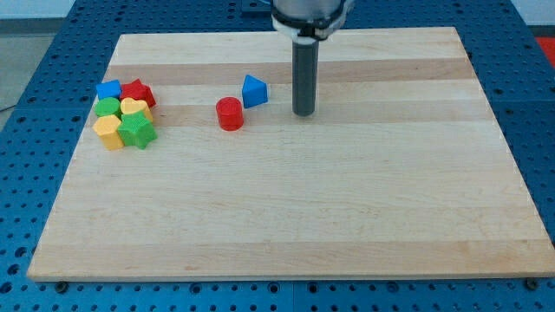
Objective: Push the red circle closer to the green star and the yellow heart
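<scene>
Pale wooden bench (347,208) with a smooth grain lies on a blue perforated base. The red circle (230,113), a short matte cylinder, stands well apart from the green star (137,132) and yellow heart (133,107) at the view's left. My tip (303,113), a plain rod with no end effector to open or close, is to the right of it, past the blue triangle (254,91). I judge the push is not yet begun; next the tip must go straight left.

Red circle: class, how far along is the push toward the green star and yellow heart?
Done: nothing visible; the red circle sits apart from the green star and yellow heart. In hand: my tip stands to its right, not touching. Left: the whole leftward push.
</scene>
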Controlling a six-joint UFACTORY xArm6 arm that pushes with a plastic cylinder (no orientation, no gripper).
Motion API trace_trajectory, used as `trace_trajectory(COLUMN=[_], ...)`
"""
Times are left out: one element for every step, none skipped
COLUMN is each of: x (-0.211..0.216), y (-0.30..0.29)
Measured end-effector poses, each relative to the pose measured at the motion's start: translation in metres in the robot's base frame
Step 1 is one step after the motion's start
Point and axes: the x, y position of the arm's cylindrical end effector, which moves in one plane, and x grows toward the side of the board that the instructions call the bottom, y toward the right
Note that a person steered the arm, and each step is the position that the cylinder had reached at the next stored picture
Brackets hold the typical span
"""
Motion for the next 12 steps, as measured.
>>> trace_trajectory(x=[-0.004, -0.001, 0.001, 0.001, 0.01, 0.019, 0.02, 0.024, 0.031, 0.056, 0.075, 0.07], y=[-0.046, -0.102, -0.126, -0.089, -0.063, -0.077, -0.119, -0.149, -0.117, -0.098, -0.11, -0.131])
